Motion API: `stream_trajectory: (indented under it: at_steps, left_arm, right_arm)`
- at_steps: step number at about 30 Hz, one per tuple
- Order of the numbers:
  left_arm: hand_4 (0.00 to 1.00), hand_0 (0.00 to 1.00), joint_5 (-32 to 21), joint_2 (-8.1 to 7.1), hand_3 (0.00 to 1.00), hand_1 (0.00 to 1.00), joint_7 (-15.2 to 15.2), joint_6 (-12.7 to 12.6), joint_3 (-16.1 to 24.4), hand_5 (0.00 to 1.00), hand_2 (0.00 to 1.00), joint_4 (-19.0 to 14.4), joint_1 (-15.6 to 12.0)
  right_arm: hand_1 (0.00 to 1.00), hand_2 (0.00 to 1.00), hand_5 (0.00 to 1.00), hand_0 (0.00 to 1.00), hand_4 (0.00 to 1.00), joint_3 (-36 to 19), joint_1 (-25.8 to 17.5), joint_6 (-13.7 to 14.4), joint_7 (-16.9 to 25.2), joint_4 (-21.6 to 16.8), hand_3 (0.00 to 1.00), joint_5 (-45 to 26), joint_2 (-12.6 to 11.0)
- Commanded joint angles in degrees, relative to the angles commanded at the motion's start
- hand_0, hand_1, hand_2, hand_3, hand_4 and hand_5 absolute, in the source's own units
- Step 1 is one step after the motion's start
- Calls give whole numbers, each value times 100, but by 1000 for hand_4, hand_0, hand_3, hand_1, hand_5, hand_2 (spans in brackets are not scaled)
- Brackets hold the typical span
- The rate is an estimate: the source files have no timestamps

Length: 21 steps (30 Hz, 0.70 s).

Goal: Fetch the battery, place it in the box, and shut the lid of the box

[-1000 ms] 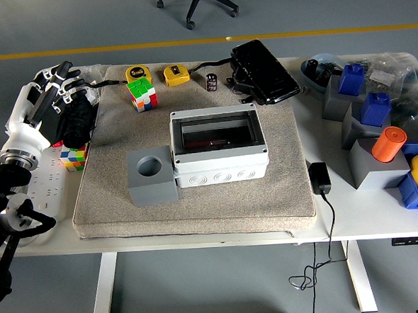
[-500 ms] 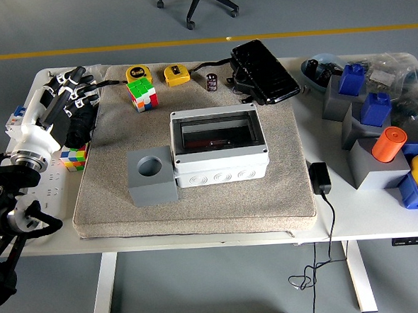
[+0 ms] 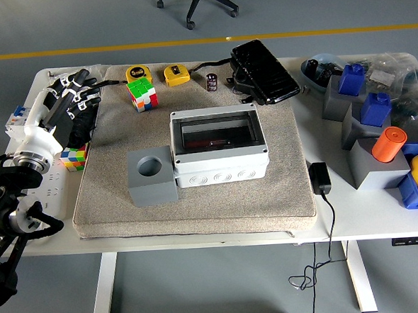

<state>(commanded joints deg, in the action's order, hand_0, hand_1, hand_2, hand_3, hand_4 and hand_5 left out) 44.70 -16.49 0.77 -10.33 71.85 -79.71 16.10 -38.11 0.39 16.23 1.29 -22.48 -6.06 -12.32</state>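
Since the earlier pictures, the left hand (image 3: 67, 101) has shifted only slightly, and its fingertips are seen over the left edge of the grey mat (image 3: 197, 200), while everything on the mat has kept its place. Its fingers (image 3: 77, 83) are held extended and slightly spread, and nothing is grasped by them. The right hand is not shown.

The battery (image 3: 211, 82), a small dark cylinder, is stood upright at the mat's far edge, between the yellow tape measure (image 3: 176, 75) and the black case (image 3: 264, 71), well apart from the hand. The grey junction box (image 3: 219, 145) is set in the middle of the mat with its transparent lid (image 3: 214, 131) seemingly down over a dark interior, though whether it is latched cannot be told. A grey block with a round hole (image 3: 151, 176) is placed against the box's left front corner. A Rubik's cube (image 3: 142, 94) lies between the hand and the battery.

The open, empty hand is judged to be posed for a reach, with the battery upright so that it can be pinched from the sides.
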Motion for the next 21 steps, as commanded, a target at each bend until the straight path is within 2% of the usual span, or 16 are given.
stream_trajectory:
  at_steps: [12, 21]
  left_arm:
    - [977, 599, -7, -45, 617, 650, 4, 16, -45, 489, 649, 3, -10]
    - [976, 595, -14, -28, 617, 647, 21, 16, 84, 490, 649, -22, 46]
  right_arm:
    - [647, 652, 576, 614, 993, 17, -40, -12, -16, 1, 584, 9, -4]
    - [647, 652, 576, 614, 992, 94, 134, -2, 68, 15, 584, -63, 6]
